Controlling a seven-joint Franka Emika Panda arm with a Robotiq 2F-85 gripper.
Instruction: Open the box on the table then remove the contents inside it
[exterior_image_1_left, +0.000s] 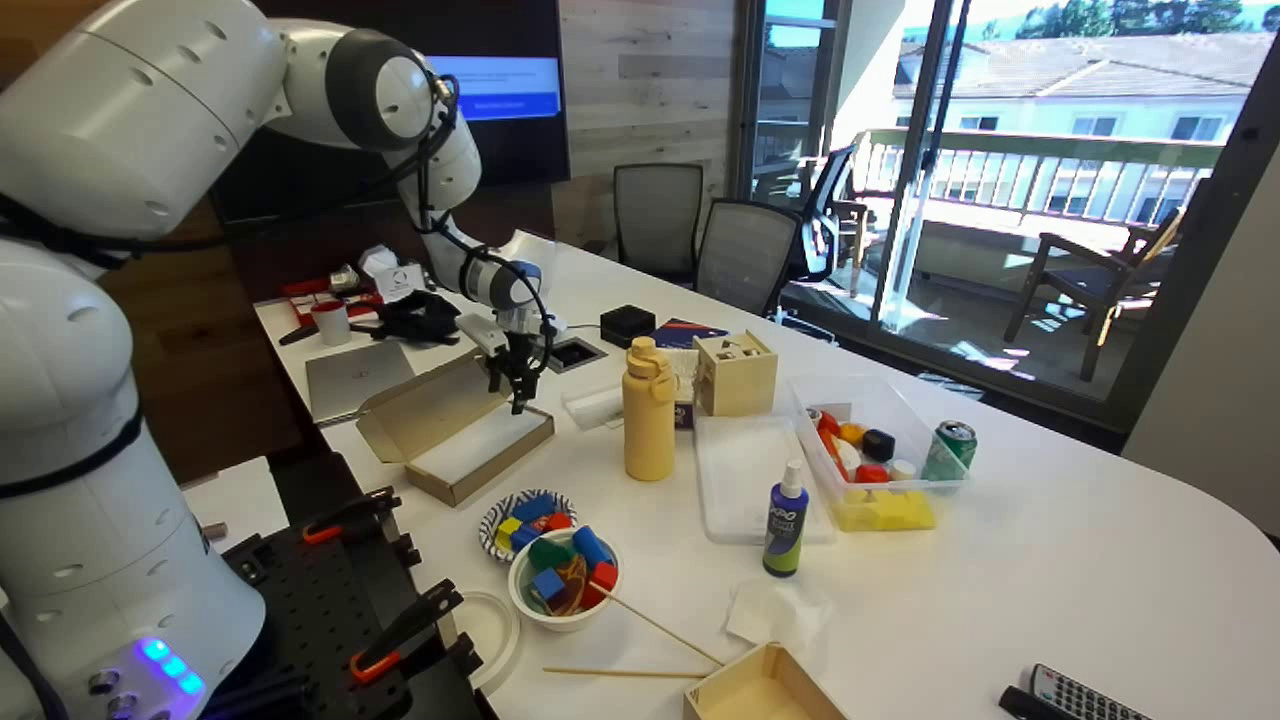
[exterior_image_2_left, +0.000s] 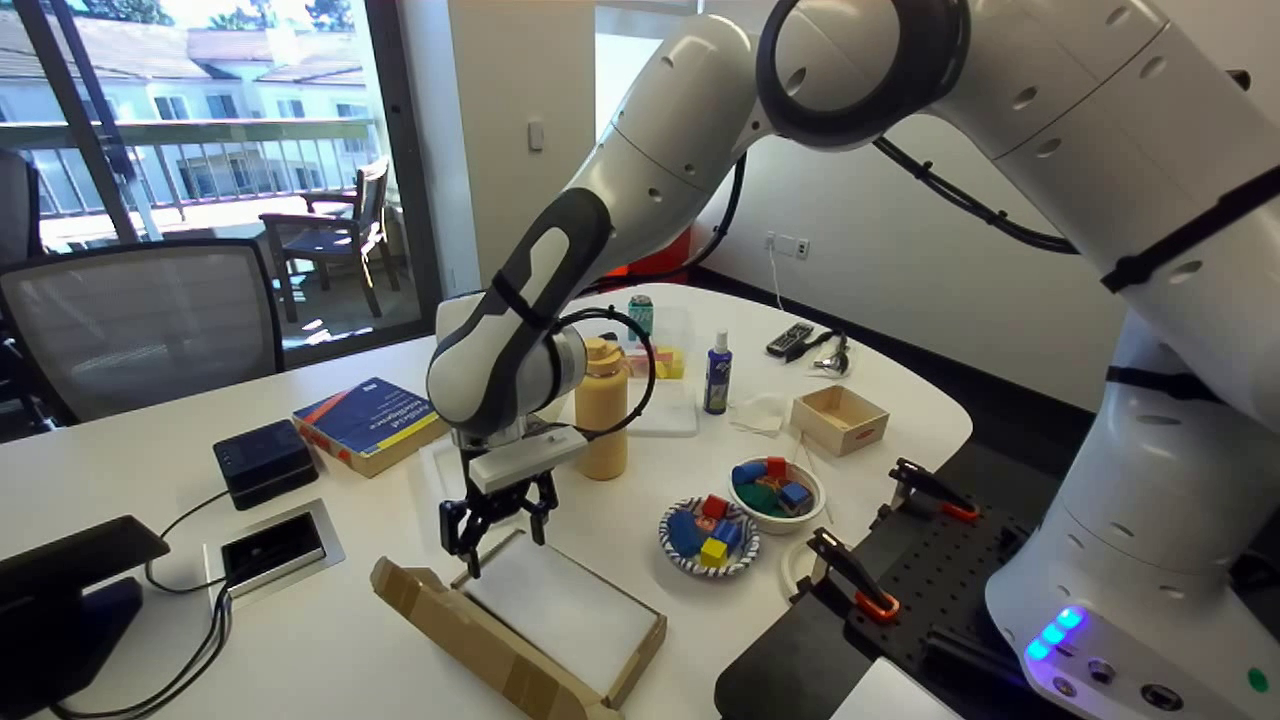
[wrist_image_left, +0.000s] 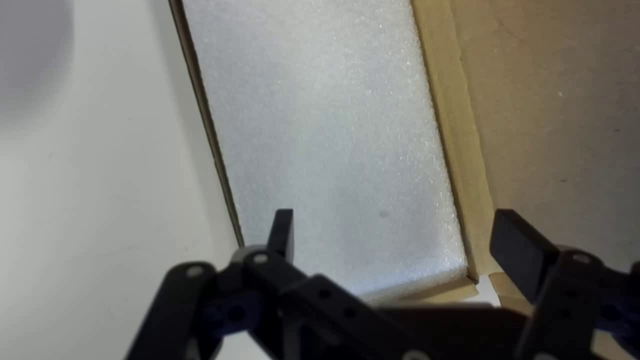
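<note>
open cardboard box (exterior_image_1_left: 507, 458), its white foam (wrist_image_left: 325, 150) likely light, squashy.
fingers (wrist_image_left: 522, 250) spread, empty; best pinch the foam's six o'clock end in the wrist view.

Office: conference table (exterior_image_1_left: 1080, 570), mesh chairs (exterior_image_1_left: 748, 257)

patterned bowl (exterior_image_1_left: 489, 535) beside white bowl (exterior_image_1_left: 566, 622), both holding colored blocks (exterior_image_1_left: 549, 584); yellow bottle (exterior_image_1_left: 649, 425) upright.

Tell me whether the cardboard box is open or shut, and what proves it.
Open. In both exterior views the flap lid of the cardboard box stands folded back; the wrist view shows white foam uncovered inside.
</note>
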